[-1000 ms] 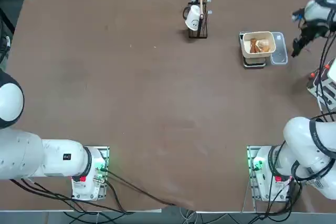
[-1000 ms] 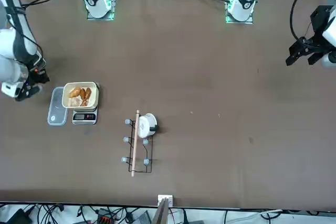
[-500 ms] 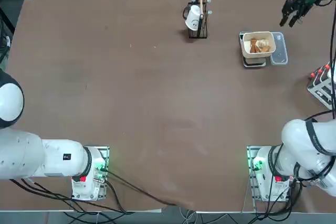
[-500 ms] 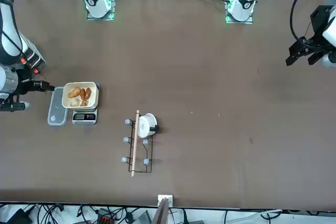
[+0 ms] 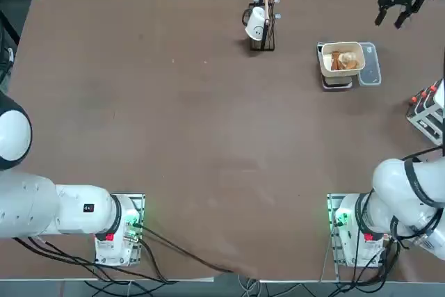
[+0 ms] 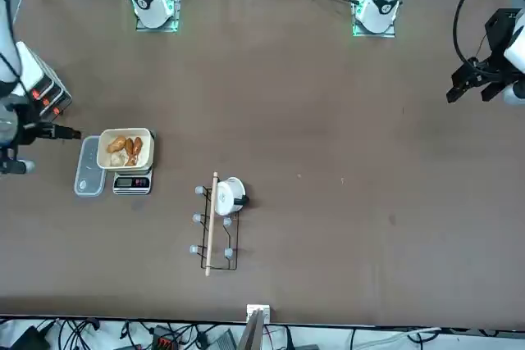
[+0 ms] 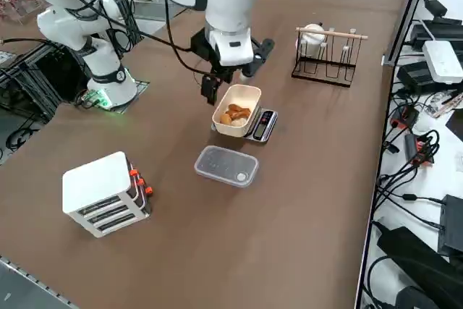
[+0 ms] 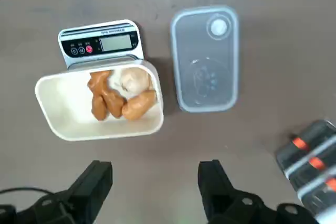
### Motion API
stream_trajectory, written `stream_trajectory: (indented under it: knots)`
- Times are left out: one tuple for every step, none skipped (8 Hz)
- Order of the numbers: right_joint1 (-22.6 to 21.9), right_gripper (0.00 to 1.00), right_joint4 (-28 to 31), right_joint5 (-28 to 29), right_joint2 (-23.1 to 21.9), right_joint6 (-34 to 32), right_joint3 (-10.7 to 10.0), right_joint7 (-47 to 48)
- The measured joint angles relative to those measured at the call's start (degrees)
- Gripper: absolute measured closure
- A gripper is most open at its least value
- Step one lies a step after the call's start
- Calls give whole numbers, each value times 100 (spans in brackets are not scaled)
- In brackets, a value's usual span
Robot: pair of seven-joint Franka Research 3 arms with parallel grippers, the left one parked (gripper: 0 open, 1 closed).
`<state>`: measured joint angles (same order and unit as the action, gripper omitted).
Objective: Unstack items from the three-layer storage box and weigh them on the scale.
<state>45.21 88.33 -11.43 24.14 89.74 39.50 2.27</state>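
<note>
Right hand (image 8: 155, 195) held spread and empty above the tabletop (image 7: 304, 200) near the scale (image 8: 100, 43), reddish-brown and pale items (image 8: 119, 95) piled in its cream bowl (image 8: 63, 114), clear lid (image 8: 205, 59) laid just beside, storage box (image 7: 103, 193) set well apart.

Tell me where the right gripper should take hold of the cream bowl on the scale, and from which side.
Probably from above, by one long wall of the cream bowl: one finger inside at its bare end, away from the items, one outside. The rim is open and upright on the scale; the right gripper hangs open beside it.
</note>
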Motion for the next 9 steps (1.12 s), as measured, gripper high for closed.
stream_trajectory:
  knots:
    - [-1,0,-155,7,-8,-196,0,-37]
    - [-24,0,-258,167,-45,-235,-31,-40]
    - [-186,0,-392,471,-172,-243,-233,-42]
    - [-588,0,-509,778,-368,-278,-705,-62]
    - [-1076,0,-568,1029,-568,-312,-1233,-74]
    - [-1530,0,-588,1171,-721,-332,-1675,-74]
    - [-2211,0,-591,1231,-848,-353,-2302,-67]
    - [-3000,0,-581,1261,-951,-496,-3038,-68]
    - [-3598,0,-481,1264,-1062,-701,-3543,-69]
